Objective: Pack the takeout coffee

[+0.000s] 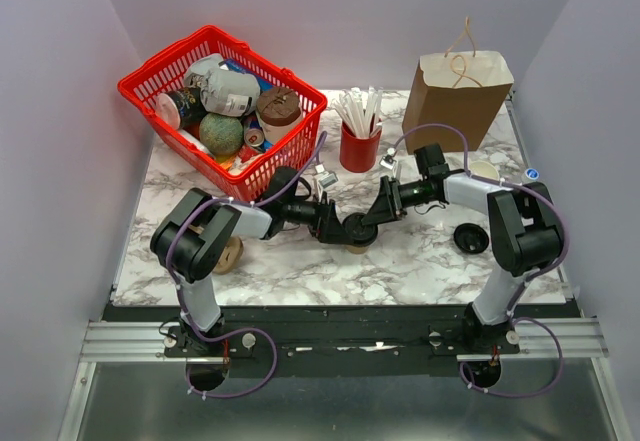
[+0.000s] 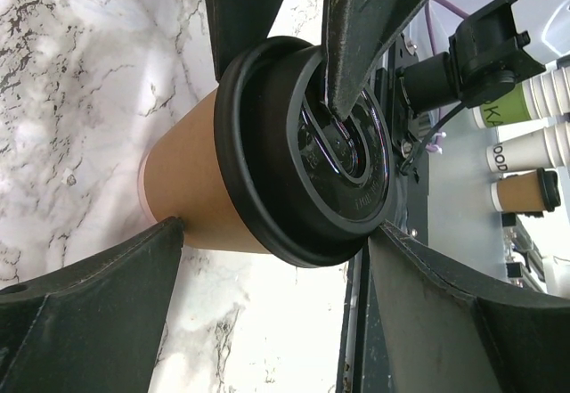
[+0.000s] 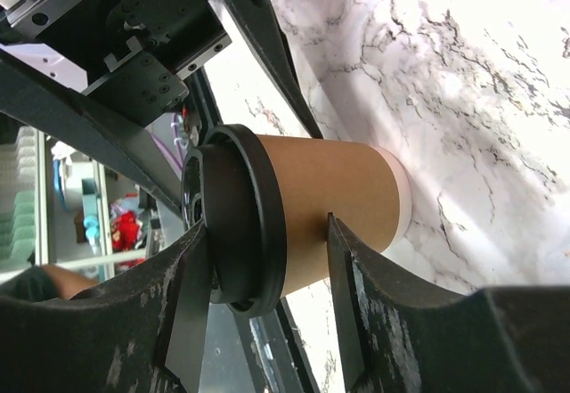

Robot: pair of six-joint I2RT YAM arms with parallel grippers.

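The takeout coffee (image 1: 357, 231) is standing upright pretty much mid-desk (image 1: 430, 271), brown paper wall with the black lid on, and both arms are crowded right up against it. The left end effector (image 2: 278, 233) is on its left side, rolled sideways and spread wide. In the left wrist view one finger (image 2: 116, 295) touches the paper wall low down with its tip, and the other (image 2: 463, 322) presses against the lid's rim, so it's pinching the cup.

The right end effector (image 3: 267, 228) is on the opposite side, spread too. One finger (image 3: 187, 313) sits in front of the lid and the other (image 3: 356, 304) in front of the paper wall, but I can't tell if they touch.

Behind it are a red basket (image 1: 150, 86), a red straw cup (image 1: 360, 148) and a brown paper bag (image 1: 455, 96). A loose black lid (image 1: 470, 238) lies by the right arm.
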